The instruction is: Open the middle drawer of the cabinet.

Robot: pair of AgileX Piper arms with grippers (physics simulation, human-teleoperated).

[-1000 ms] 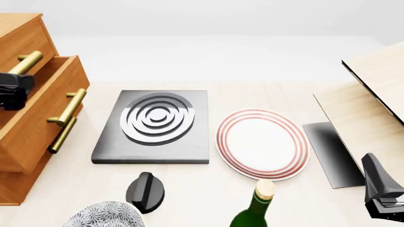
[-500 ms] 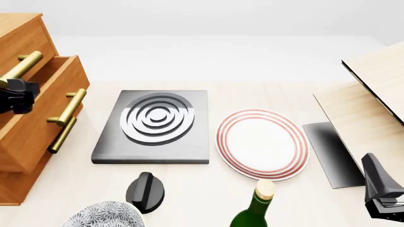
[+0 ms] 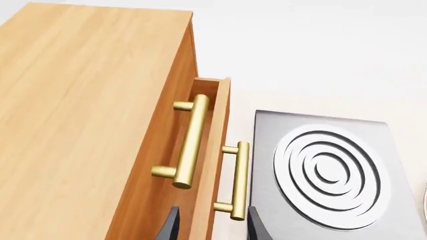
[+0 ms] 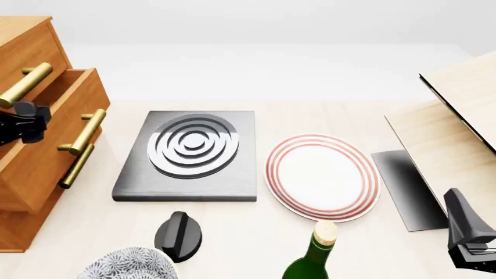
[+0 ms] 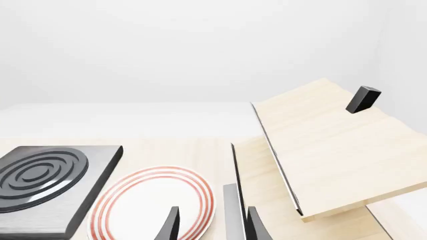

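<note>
The cabinet (image 4: 23,49) stands at the table's left edge, tall and orange-brown. The middle drawer (image 4: 46,151) is pulled out past the other two, and its gold bar handle (image 4: 82,132) faces the stove plate. My left gripper (image 4: 25,122) hovers over that drawer's open top, just behind its front panel, holding nothing. In the left wrist view the left gripper (image 3: 212,227) is open, with the middle drawer's front edge (image 3: 219,150) and handle (image 3: 238,180) ahead of it. My right gripper (image 4: 463,224) rests open at the near right, and the right wrist view shows this gripper (image 5: 212,227) empty.
A black stove plate (image 4: 190,154) lies beside the cabinet, with a red-rimmed plate (image 4: 322,176) to its right. A green bottle (image 4: 314,256), a black knob (image 4: 180,235) and a patterned bowl (image 4: 128,264) sit near the front edge. Tilted wooden boards (image 4: 457,133) stand at the right.
My left gripper has drifted slightly right and toward the drawer front. The middle drawer and the right arm have not moved.
</note>
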